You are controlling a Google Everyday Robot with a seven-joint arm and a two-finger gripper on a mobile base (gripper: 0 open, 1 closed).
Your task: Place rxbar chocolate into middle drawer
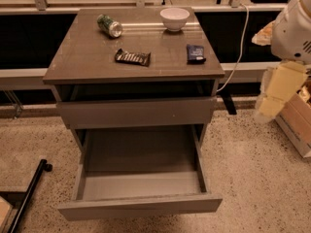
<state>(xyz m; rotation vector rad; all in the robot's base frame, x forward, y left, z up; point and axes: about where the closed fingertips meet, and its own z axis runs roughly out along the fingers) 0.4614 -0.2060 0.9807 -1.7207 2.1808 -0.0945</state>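
The rxbar chocolate (132, 57), a slim dark wrapper with pale lettering, lies flat on the cabinet top (87, 62), left of centre. The middle drawer (141, 204) is pulled out towards me and its box is empty. My gripper (272, 98), pale yellow under a white arm, hangs at the right edge of the camera view. It is beside the cabinet, higher than the cabinet top, well away from the bar and holding nothing that I can see.
On the cabinet top are a green can (109, 25) on its side, a white bowl (174, 18) and a dark blue packet (195, 53). The upper drawer front (136, 111) is nearly closed. A cardboard box (297, 123) sits at right, a black bar (29, 193) at lower left.
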